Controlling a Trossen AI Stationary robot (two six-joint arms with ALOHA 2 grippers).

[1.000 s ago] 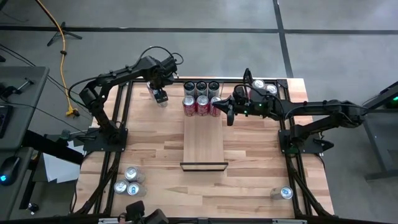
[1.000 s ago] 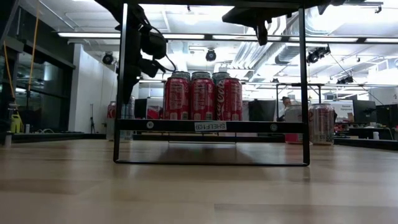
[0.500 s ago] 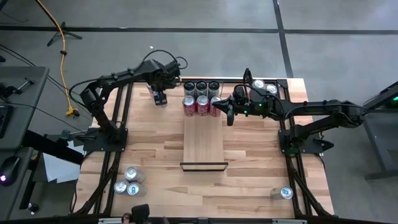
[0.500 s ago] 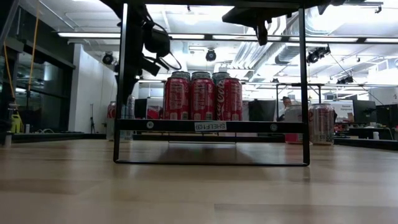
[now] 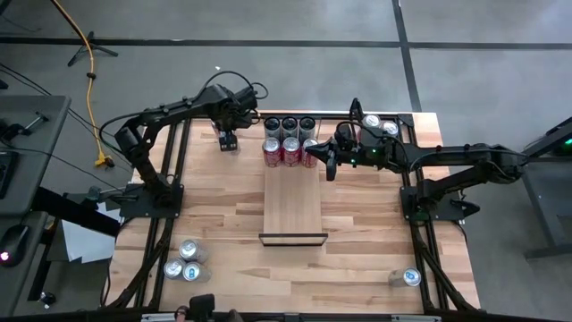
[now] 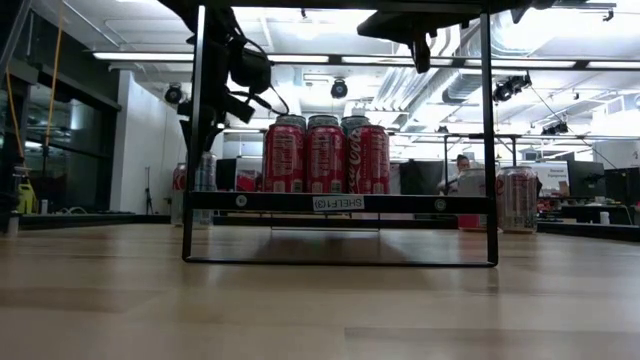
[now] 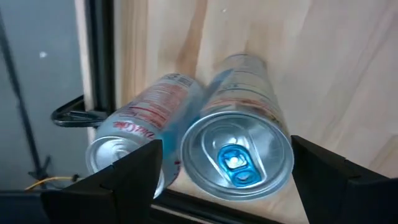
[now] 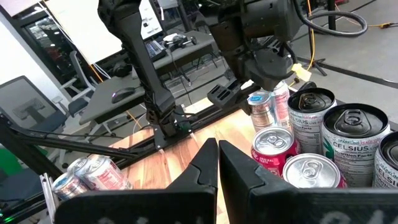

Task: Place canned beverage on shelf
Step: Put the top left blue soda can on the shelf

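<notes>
The shelf (image 5: 293, 202) lies mid-table with red cans (image 5: 282, 150) at its far end, while beside that end's left corner the left gripper (image 5: 229, 140) points down, fingers spread around an upright silver can (image 7: 238, 149), and the right gripper (image 5: 327, 165), shut and empty, hovers at the opposite corner.

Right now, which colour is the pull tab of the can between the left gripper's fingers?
Blue, on the can; left wrist view.

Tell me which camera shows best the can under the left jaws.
The left wrist view: the can with the blue tab fills it, top facing the camera. In the right wrist view it is small; the high view hides it.
</notes>
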